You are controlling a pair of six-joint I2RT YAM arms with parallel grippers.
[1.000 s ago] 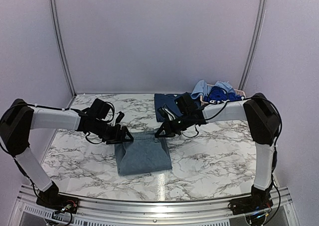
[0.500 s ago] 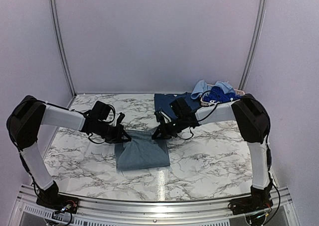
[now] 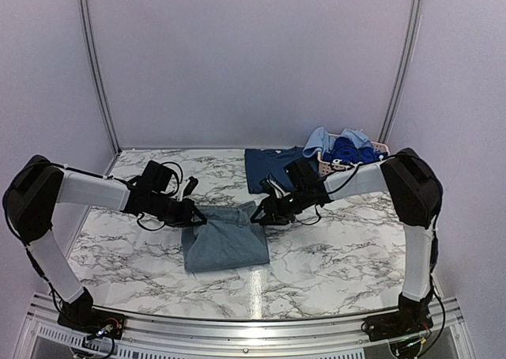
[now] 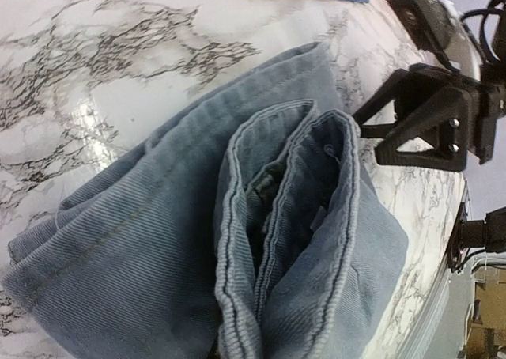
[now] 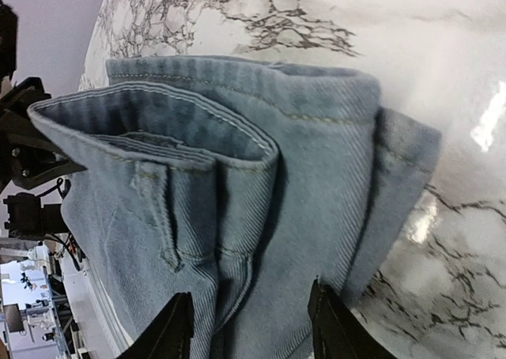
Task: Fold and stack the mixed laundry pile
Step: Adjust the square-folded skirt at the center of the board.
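Top external view places the folded light-blue denim piece (image 3: pixel 225 244) in the middle of the marble table (image 3: pixel 340 248). The left gripper (image 3: pixel 195 214) is at the denim's far left corner and the right gripper (image 3: pixel 261 214) at its far right corner, both low over the table. Toward the table's far edge the dark navy shirt (image 3: pixel 269 168) lies flat. At the table's far right corner a pink basket (image 3: pixel 381 147) holds a light-blue garment (image 3: pixel 320 140) and a bright-blue garment (image 3: pixel 346 149). From that height neither grip can be read. Right wrist view settles the right one: its two dark fingertips (image 5: pixel 178 327) stand well apart, straddling the denim's layered edge without pinching it, so those jaws are parted and clamp nothing. Left wrist view shows the stacked denim folds and stitched hems running to the bottom of the picture, but none of its own fingers. The left jaws grip the cloth. It does show the right gripper's black fingers spread beside the denim.
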